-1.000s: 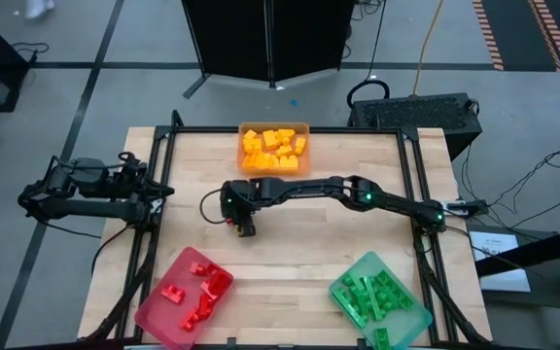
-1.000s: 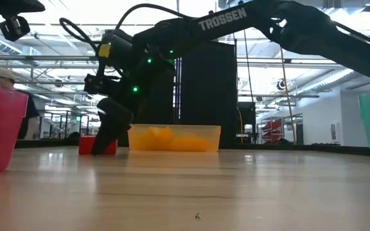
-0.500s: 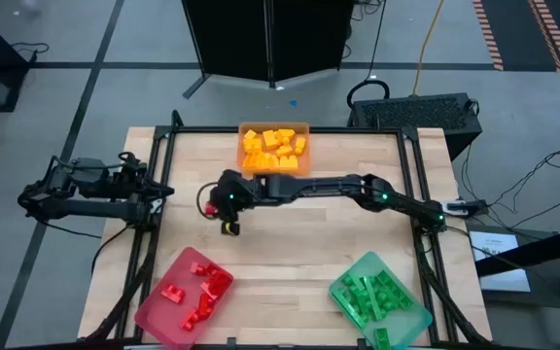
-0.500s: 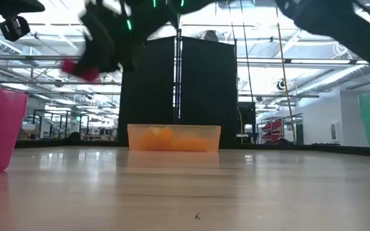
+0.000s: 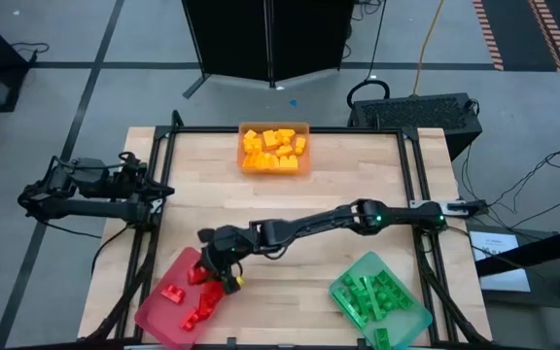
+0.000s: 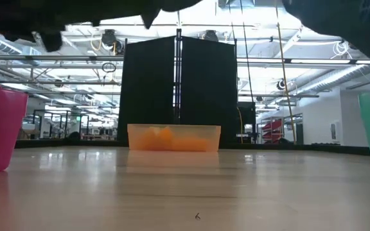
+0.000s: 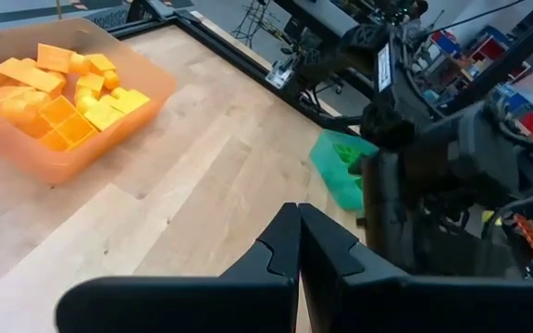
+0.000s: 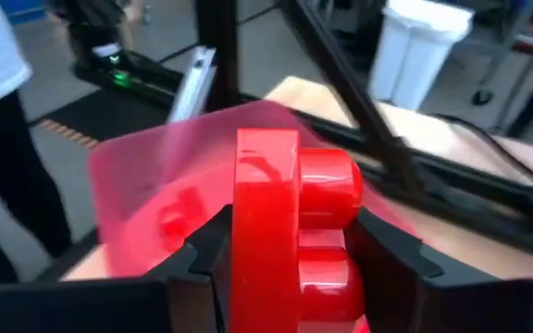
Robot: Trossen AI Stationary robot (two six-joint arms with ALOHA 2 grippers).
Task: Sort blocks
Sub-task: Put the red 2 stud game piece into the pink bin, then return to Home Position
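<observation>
A red block [image 8: 285, 231] is lifted clear of the table, with my right gripper [image 5: 207, 272] shut on it above the far right rim of the red tray [image 5: 168, 311]. In the right wrist view the red tray [image 8: 174, 176] lies just beyond the block. Several red blocks [image 5: 197, 297] lie in that tray. My left gripper [image 7: 299, 245] is shut on nothing and waits above the table's left edge, where the left arm [image 5: 90, 190] is parked. My right gripper pinches the red block between its two fingers [image 8: 202, 250], one on each of its opposite faces [image 8: 257, 250]. The fingers come slanting slightly down from the table's right side. The block stands on edge between them, studs toward one finger, clear of table and tray.
An orange tray [image 5: 275, 151] with yellow and orange blocks stands at the far middle. A green tray [image 5: 382, 297] with green blocks stands at the near right. The right arm [image 5: 358, 216] stretches across the table's middle. Bare wood [image 5: 290, 301] lies between the red and green trays.
My right gripper has lifted the red block off the table in front of the orange tray, then carried it up and toward the near left edge to the red tray. It has tipped from pointing steeply down to nearly level. The block stays in its fingers.
</observation>
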